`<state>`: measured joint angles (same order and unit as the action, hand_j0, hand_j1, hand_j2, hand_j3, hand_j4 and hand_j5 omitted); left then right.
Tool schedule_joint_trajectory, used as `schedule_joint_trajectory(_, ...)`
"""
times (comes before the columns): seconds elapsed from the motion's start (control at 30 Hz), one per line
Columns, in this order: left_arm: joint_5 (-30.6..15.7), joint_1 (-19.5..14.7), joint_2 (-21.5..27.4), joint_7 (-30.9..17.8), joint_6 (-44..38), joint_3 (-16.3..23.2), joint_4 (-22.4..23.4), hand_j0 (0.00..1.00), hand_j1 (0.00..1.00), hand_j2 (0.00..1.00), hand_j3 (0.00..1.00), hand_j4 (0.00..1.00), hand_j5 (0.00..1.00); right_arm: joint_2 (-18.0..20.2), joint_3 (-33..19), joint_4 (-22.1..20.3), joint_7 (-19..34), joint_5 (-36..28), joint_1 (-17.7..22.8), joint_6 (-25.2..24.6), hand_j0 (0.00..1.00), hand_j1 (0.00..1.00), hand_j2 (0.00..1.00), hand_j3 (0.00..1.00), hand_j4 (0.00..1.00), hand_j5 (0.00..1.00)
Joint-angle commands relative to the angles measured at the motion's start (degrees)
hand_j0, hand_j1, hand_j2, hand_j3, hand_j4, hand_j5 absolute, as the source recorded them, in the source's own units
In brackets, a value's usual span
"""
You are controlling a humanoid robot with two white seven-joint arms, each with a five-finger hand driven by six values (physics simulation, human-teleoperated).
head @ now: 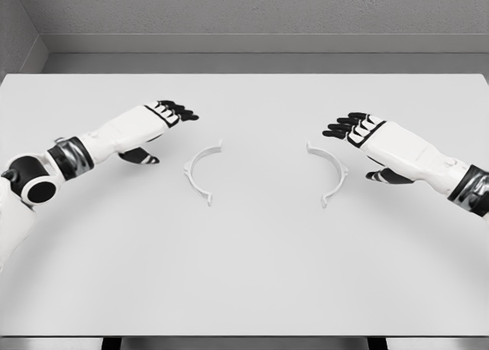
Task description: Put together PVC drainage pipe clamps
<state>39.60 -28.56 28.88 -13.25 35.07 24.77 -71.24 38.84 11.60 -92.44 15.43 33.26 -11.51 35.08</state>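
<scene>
Two white half-ring clamp pieces lie flat on the white table (244, 273). The left clamp half (195, 172) bows toward the left, the right clamp half (337, 173) bows toward the right, with a wide gap between them. My left hand (170, 117) hovers up and to the left of the left half, fingers stretched out and holding nothing. My right hand (353, 128) hovers just above and to the right of the right half, fingers likewise extended and empty. Neither hand touches a clamp piece.
The table's far edge stops short of a grey wall at the top. Its near edge runs along the bottom of the view.
</scene>
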Motion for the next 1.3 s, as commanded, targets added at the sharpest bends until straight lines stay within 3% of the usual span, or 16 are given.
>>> schedule_joint_trajectory(0.0, -0.4, 0.0, -0.85, -0.55, -0.07, 0.28, 0.41, 1.0, 1.0, 1.0, 1.0, 1.0, 1.0, 0.01, 0.0, 0.07, 0.04, -0.3, -0.09, -0.08, 1.0, 1.0, 1.0, 1.0, 1.0, 1.0)
schedule_joint_trajectory(0.17, -0.4, 0.0, -1.81, -1.34, -0.07, 0.72, 0.41, 1.0, 1.0, 1.0, 1.0, 1.0, 1.0, -0.17, 0.0, 0.86, 0.04, 0.14, -0.18, -0.08, 1.0, 1.0, 1.0, 1.0, 1.0, 1.0)
schedule_joint_trajectory(0.47, -0.4, -0.18, -2.52, -1.34, -0.07, 0.81, 0.84, 1.0, 1.0, 1.0, 1.0, 1.0, 1.0, -3.77, 2.9, 8.24, 0.21, 0.49, -3.16, -0.08, 1.0, 1.0, 1.0, 1.0, 1.0, 1.0)
schedule_joint_trajectory(0.67, -0.4, -0.18, -3.39, -2.39, -0.07, 0.81, 0.93, 1.0, 1.0, 1.0, 1.0, 1.0, 1.0, -5.79, 3.34, 10.09, 0.21, 1.72, -4.3, -0.08, 1.0, 1.0, 1.0, 1.0, 1.0, 1.0)
schedule_joint_trajectory(0.83, -0.4, -0.18, -3.57, -2.39, -0.07, 0.81, 0.93, 1.0, 1.0, 1.0, 1.0, 1.0, 1.0, -5.97, 3.78, 10.88, 0.21, 1.81, -4.83, -0.08, 1.0, 1.0, 1.0, 1.0, 1.0, 1.0)
schedule_joint_trajectory(0.93, -0.4, -0.18, -3.66, -2.39, -0.07, 0.9, 1.02, 1.0, 1.0, 1.0, 1.0, 1.0, 1.0, -5.97, 3.78, 13.52, 0.13, 1.9, -5.71, -0.08, 1.0, 1.0, 1.0, 1.0, 1.0, 1.0)
schedule_joint_trajectory(1.27, -0.31, -0.97, -5.41, -2.48, -0.07, 1.16, 2.69, 1.0, 1.0, 1.0, 1.0, 1.0, 1.0, -6.76, 4.57, 13.6, 0.13, 1.81, -6.15, -0.08, 1.0, 1.0, 1.0, 1.0, 1.0, 1.0)
